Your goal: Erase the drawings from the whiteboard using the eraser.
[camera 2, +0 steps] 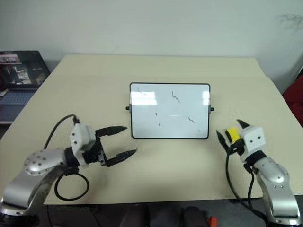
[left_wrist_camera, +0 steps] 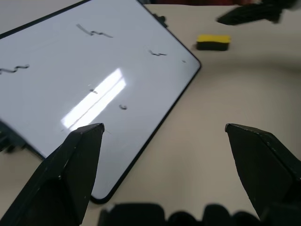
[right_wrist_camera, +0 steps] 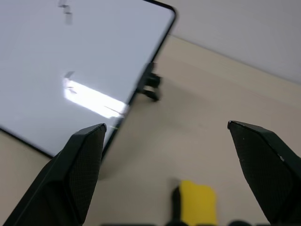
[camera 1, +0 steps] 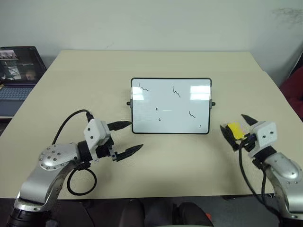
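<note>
The whiteboard (camera 1: 170,124) lies in the middle of the table with thin dark drawings (camera 1: 176,91) scattered over its white face. To its right the yellow eraser (camera 1: 235,130) rests on the table. My right gripper (camera 1: 236,128) hovers over the eraser, jaws open wide on either side and not touching it. From the right wrist, the eraser (right_wrist_camera: 197,202) sits low between the spread fingers of that gripper (right_wrist_camera: 167,124). My left gripper (camera 1: 130,138) is open and empty just off the board's near left corner, and its wrist view takes in the whiteboard (left_wrist_camera: 70,84) and eraser (left_wrist_camera: 213,42).
A laptop (camera 1: 14,75) with a lit screen stands off the table's left edge. Something red (camera 1: 293,92) sits past the right edge. A small black knob (right_wrist_camera: 151,87) sticks out from the board's short side. The table's front edge (camera 1: 156,196) runs close to both arms.
</note>
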